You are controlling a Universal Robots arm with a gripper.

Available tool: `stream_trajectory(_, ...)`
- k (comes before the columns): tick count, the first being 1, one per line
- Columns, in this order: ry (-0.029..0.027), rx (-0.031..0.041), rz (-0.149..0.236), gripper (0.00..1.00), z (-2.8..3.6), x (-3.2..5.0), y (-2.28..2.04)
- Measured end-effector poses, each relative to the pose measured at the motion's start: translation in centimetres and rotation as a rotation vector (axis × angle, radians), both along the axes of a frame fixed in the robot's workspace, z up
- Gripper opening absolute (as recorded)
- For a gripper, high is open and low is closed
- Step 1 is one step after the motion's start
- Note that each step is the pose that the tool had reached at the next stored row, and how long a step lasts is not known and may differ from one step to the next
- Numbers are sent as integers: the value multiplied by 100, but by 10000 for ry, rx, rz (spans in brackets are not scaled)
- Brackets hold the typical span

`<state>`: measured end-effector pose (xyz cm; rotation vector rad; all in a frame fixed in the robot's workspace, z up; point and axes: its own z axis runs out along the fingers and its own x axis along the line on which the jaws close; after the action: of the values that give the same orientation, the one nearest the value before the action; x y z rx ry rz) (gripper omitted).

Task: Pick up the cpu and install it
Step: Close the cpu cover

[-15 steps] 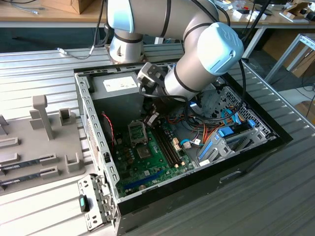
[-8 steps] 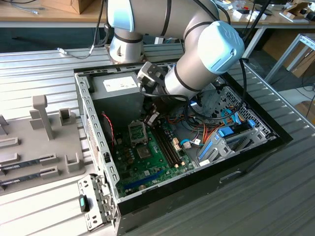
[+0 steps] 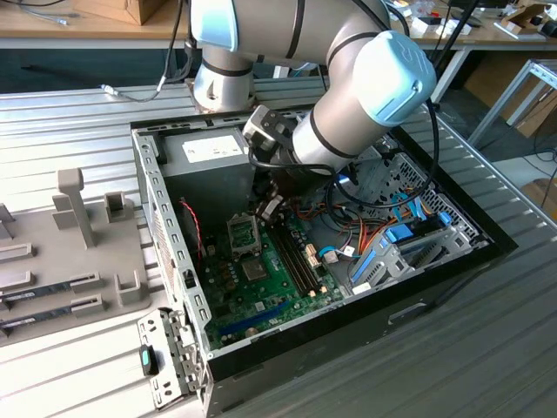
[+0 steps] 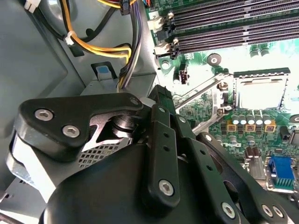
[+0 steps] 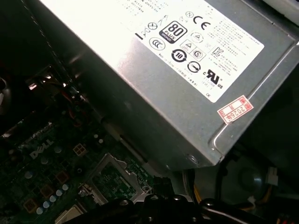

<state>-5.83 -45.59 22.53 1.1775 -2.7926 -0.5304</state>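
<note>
A robotics lab or workshop: an opened black desktop computer case (image 3: 452, 261) sits on a ribbed metal table (image 3: 78, 113), wooden workbenches (image 3: 70, 26) behind.

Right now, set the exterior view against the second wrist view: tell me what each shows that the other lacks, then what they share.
Exterior view alone: the whole open computer case on the ribbed table, the arm reaching down into it, and a grey fixture tray at the exterior view's left.

Second wrist view alone: the gripper's black linkage up close, and yellow and black cables beside it.

Both: the green motherboard, its open CPU socket and the memory slots.
</note>
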Motion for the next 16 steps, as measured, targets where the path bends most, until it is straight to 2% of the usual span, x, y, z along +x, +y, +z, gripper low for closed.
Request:
stream_trajectory(2,2,7,43,11,8,-1,-1)
stream_trajectory(7,-1,95,116,11,38,0,1)
stream_trajectory(16,-1,158,191,11,56,0,-4)
